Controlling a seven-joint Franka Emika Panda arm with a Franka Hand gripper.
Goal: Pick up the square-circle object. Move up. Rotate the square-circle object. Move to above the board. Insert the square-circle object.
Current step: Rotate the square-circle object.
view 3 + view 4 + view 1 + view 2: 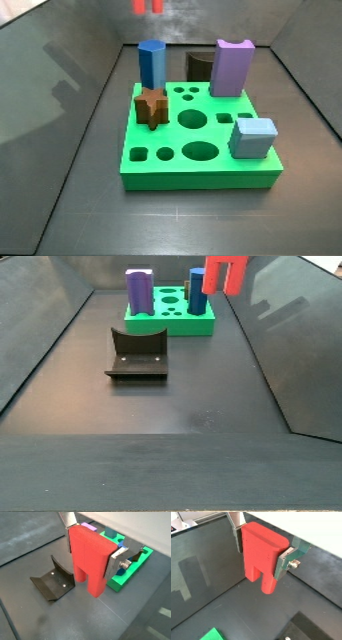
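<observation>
Holding the square-circle object (89, 557) clamped between end effector (93, 554) fingers, stubs down, long axis vertical | raised high off the floor | board (170, 322) lies below, offset to one side | fixture (136, 353) apart.

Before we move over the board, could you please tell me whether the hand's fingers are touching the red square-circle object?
Touching. In both wrist views the hand has a silver finger pressed flat against each side of the square-circle object, lifted off the floor.
</observation>
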